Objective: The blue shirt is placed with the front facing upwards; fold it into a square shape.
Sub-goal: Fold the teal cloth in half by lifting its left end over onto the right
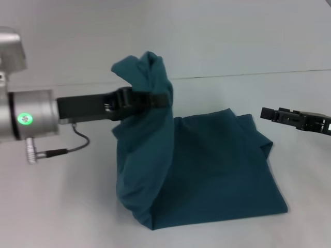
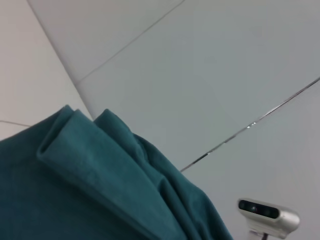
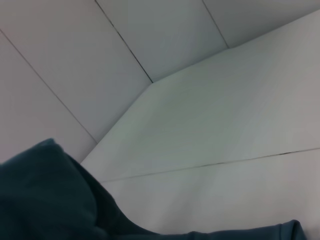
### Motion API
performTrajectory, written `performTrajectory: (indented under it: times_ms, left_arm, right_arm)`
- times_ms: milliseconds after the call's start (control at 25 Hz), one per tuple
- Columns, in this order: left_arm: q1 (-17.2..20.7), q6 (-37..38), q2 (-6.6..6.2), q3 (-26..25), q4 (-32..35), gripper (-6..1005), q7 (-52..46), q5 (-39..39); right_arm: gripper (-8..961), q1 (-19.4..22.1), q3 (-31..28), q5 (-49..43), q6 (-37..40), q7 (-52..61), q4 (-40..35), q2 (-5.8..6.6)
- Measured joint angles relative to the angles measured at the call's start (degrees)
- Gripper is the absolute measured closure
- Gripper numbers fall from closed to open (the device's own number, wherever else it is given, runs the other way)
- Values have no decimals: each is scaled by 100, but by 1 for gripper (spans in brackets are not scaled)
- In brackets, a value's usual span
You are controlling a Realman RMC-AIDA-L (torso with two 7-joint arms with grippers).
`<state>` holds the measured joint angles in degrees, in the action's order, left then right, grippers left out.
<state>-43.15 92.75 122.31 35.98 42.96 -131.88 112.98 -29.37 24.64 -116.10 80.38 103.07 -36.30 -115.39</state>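
Observation:
The blue shirt (image 1: pixel 207 165) lies partly folded on the pale table, plain teal side up, no print showing. My left gripper (image 1: pixel 158 99) reaches in from the left and is shut on a bunched part of the cloth. It holds that part well above the table, so a fold hangs down to the shirt's front left corner. Bunched teal folds (image 2: pixel 100 175) fill the lower left wrist view. My right gripper (image 1: pixel 269 113) hovers just past the shirt's far right corner, clear of the cloth. The right wrist view shows the lifted cloth (image 3: pixel 45 195) farther off.
The table (image 1: pixel 62 206) extends on all sides of the shirt, with a wall behind it past a seam line (image 1: pixel 248 74). A cable (image 1: pixel 77 142) hangs under my left wrist. A small camera unit (image 2: pixel 267 214) shows in the left wrist view.

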Motion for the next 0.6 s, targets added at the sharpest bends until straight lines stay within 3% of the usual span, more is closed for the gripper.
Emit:
performTrajectory:
  times_ms: [320,600]
  left_arm:
    - [-291,-381,148,62,-631,950,339,-11]
    - [-613,-788,167,101,-1315,950,701,-92]
  right_arm:
    - [8,10,38,2,-1,7,0,-8]
    - [9,21,46,14,24,16,0,-9]
